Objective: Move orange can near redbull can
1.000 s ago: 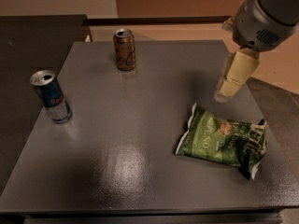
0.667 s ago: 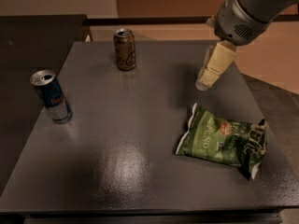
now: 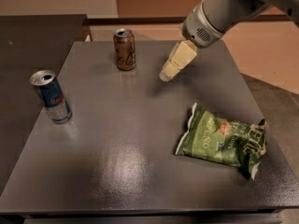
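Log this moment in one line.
gripper: right of orange can, apart | orange can: upright, far side | redbull can: upright, left side

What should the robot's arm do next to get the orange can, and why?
Probably move the gripper left toward the orange can. The gripper hangs above the table to the can's right and is apart from it. The can stands upright near the far edge, a long way from the redbull can at the left edge, so it has to be reached first.
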Controlling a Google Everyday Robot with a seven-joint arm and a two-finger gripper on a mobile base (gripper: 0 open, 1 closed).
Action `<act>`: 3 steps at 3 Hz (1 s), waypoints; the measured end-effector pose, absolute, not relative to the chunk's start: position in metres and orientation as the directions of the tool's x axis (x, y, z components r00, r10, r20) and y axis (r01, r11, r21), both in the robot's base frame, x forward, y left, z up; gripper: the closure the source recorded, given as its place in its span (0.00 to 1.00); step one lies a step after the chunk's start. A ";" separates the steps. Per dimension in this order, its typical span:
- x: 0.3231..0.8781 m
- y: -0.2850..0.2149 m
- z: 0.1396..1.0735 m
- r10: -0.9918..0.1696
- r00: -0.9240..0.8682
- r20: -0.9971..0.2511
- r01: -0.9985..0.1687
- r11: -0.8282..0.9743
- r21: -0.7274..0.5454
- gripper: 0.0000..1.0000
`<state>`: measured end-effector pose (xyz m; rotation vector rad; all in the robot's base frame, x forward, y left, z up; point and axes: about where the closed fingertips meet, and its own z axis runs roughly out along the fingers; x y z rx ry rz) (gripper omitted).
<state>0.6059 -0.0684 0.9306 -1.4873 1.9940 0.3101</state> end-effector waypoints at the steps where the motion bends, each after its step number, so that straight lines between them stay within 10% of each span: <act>1: 0.635 -0.035 0.921 -0.721 -0.188 -0.666 -0.911 0.382 -0.156 0.00; 3: 0.692 0.011 0.921 -0.585 -0.237 -0.775 -0.849 0.513 -0.128 0.00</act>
